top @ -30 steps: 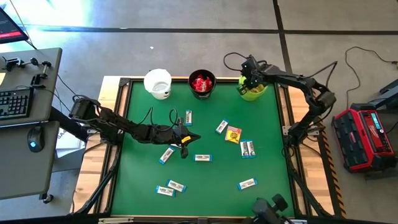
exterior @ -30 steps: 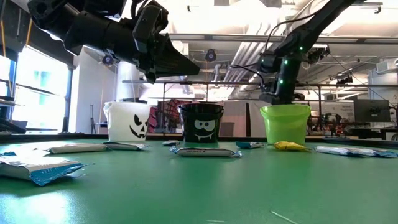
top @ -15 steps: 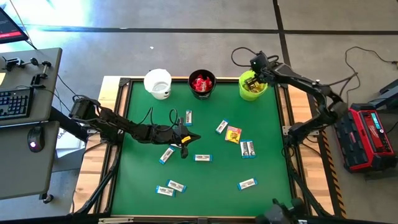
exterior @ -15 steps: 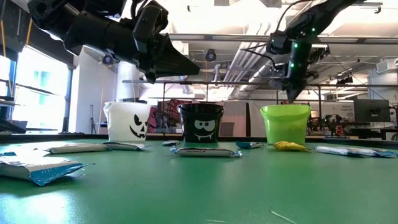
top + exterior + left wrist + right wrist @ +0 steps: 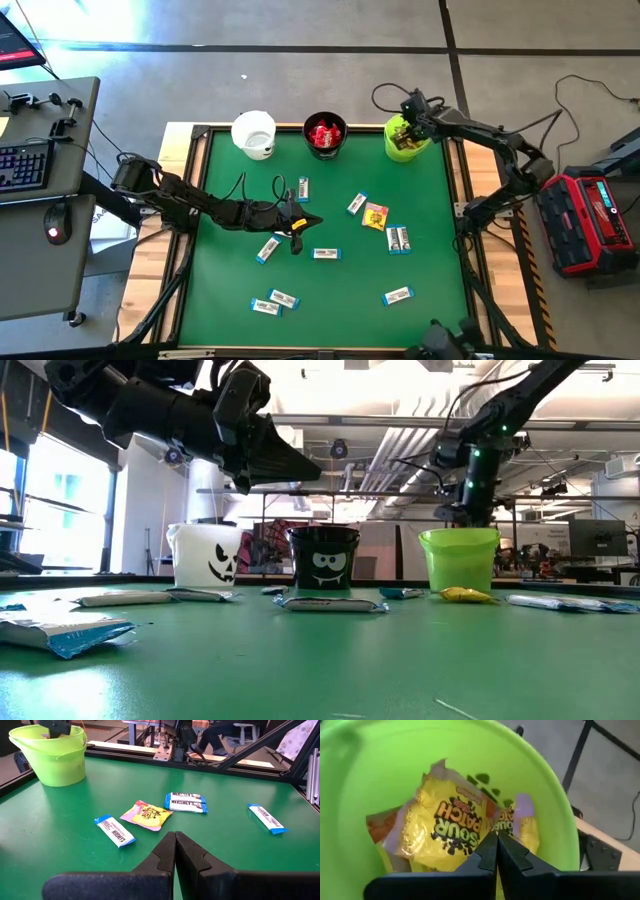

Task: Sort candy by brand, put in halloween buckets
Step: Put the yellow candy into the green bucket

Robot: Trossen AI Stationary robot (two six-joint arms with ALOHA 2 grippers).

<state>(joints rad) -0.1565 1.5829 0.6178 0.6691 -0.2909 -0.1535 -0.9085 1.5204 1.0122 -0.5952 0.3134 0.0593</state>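
Three halloween buckets stand along the table's far edge: white [image 5: 254,133], black [image 5: 325,135] with red candy inside, and lime green [image 5: 406,142] with yellow-and-pink packets [image 5: 445,827] inside. My right gripper [image 5: 404,126] hangs shut just above the green bucket's mouth [image 5: 458,535], its fingertips [image 5: 496,836] over the packets, holding nothing. My left gripper [image 5: 316,222] is shut with nothing in it and hovers over the table's middle. Several white-and-blue bars [image 5: 398,239] and one yellow-and-pink packet [image 5: 375,215] lie flat on the green mat.
Bars lie scattered from the table's middle to its near edge [image 5: 274,301] [image 5: 398,296]. A black frame [image 5: 463,215] rims the mat. A desk with a keyboard [image 5: 25,165] stands to the left, a red unit [image 5: 590,215] to the right. Cables loop behind the green bucket.
My right gripper has risen from the green bucket's mouth and shifted a little toward the table's far right corner, tipping as it went; it now hangs just above the rim. The yellow-and-pink packets stay in the bucket.
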